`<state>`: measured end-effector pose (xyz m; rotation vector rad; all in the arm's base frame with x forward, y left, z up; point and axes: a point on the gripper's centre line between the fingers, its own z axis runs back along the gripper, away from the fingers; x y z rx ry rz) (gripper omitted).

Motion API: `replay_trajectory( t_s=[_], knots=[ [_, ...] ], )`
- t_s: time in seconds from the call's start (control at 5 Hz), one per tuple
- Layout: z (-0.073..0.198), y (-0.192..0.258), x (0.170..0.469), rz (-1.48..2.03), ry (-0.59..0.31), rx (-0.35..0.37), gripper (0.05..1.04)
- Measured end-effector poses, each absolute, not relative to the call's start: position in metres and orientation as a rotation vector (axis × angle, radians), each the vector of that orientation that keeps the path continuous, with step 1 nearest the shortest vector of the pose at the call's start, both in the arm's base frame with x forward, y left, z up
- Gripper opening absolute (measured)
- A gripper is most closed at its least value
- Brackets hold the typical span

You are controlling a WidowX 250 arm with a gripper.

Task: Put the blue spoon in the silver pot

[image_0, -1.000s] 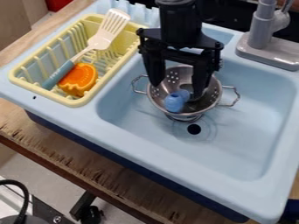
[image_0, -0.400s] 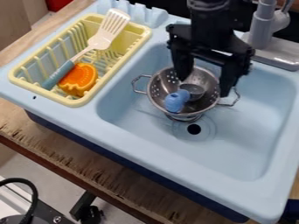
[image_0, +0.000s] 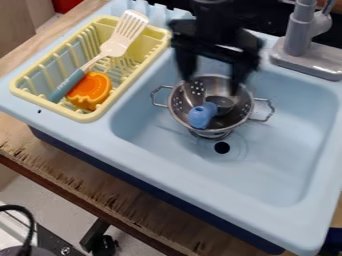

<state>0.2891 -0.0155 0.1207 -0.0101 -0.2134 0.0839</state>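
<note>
Apparently, placing was done: blue spoon (image_0: 200,117) lay in silver pot (image_0: 180,110), near edge of sink (image_0: 267,162) beside dish rack (image_0: 81,117). Gripper (image_0: 212,84) hung above, fingers spread, empty; only backing away was left.

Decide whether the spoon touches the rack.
Apart. The camera view shows the spoon in the pot, with the sink's rim between it and the rack.

"Where was the blue spoon (image_0: 202,116)?"

"Inside the silver pot (image_0: 182,111), its rounded, thick blue end toward seven o'clock and its dark gray bowl toward two."

"And the pot?"

"Metallic, pierced with small holes, it stood open side up in the light-blue sink (image_0: 267,165), wire handles at nine and three o'clock, the spoon's blue end within its rim."
</note>
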Motion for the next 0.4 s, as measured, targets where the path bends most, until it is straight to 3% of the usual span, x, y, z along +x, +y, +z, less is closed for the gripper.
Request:
replay_trajectory(
  t_s=[0.2,0.4],
  knots=[
    [0.125,0.006,0.289,0.142,-0.233,-0.022,0.997],
    [0.128,0.021,0.272,0.129,-0.232,-0.045,0.997]
  ],
)
